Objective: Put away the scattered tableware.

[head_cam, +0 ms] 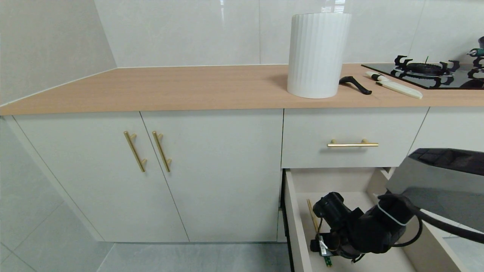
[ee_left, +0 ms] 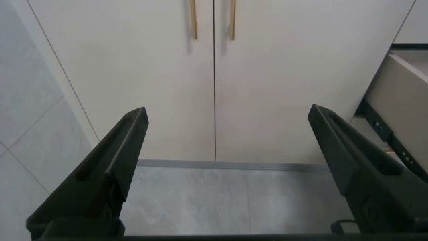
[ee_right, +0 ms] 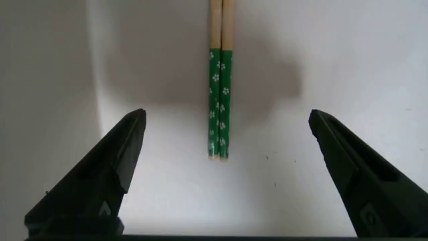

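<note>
A pair of wooden chopsticks (ee_right: 219, 100) with green flowered ends lies flat on the floor of the open lower drawer (head_cam: 293, 211); in the head view the chopsticks (head_cam: 311, 214) run along the drawer's left wall. My right gripper (ee_right: 226, 127) hangs open just above their green ends, one finger on either side, touching nothing. On the counter lie a black-handled utensil (head_cam: 355, 84) and a white knife (head_cam: 397, 86). My left gripper (ee_left: 227, 114) stands open and empty, low before the cabinet doors (ee_left: 214, 67).
A tall white ribbed container (head_cam: 317, 54) stands on the wooden counter (head_cam: 170, 87), left of the gas stove (head_cam: 427, 70). The upper drawer with a gold handle (head_cam: 352, 144) is closed. The double cabinet doors (head_cam: 151, 170) are closed, with grey floor below.
</note>
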`<state>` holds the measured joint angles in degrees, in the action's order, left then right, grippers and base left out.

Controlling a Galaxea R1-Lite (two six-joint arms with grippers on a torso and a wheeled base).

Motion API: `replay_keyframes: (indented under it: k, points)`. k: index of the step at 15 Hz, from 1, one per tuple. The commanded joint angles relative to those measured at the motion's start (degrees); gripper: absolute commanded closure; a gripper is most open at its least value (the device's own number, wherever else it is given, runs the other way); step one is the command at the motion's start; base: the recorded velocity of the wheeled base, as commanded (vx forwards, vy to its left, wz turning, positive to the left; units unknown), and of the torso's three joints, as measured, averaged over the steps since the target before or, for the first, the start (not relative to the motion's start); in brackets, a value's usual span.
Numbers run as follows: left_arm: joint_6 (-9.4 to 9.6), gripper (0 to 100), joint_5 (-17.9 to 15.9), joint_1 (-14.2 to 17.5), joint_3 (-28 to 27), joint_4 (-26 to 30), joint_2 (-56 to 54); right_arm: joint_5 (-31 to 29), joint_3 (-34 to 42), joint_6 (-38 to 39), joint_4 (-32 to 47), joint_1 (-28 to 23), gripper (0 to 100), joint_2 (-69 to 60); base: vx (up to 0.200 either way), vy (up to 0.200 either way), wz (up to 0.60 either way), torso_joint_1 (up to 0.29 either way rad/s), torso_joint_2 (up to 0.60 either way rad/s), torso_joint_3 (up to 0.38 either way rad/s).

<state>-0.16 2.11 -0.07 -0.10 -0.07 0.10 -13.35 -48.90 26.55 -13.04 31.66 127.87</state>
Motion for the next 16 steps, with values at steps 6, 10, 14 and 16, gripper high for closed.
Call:
replay_keyframes:
  k: [6,10,14,16]
  points:
    - [-0.02,0,0.0,-0.01,0.01,-0.01,-0.01,6.58,-12.45,-6.16,36.25,-12.41,0,-33.03,0.0,0.0,0.0,0.0,0.0,0.0]
    - [-0.02,0,0.0,-0.01,0.01,-0.01,-0.01,9.92,-12.63,-15.56,40.03,-16.72,0,-41.65,0.0,0.0,0.0,0.0,0.0,0.0]
    - [-0.02,0,0.0,-0.01,0.01,-0.01,0.08,9.48,-12.1,-15.74,40.03,-16.72,0,-41.82,0.0,0.0,0.0,0.01,-0.04,-0.029]
    - [-0.02,0,0.0,-0.01,0.01,-0.01,0.08,9.39,-12.1,-15.83,40.03,-16.72,0,-41.73,0.0,0.0,0.0,0.061,-0.29,-0.232]
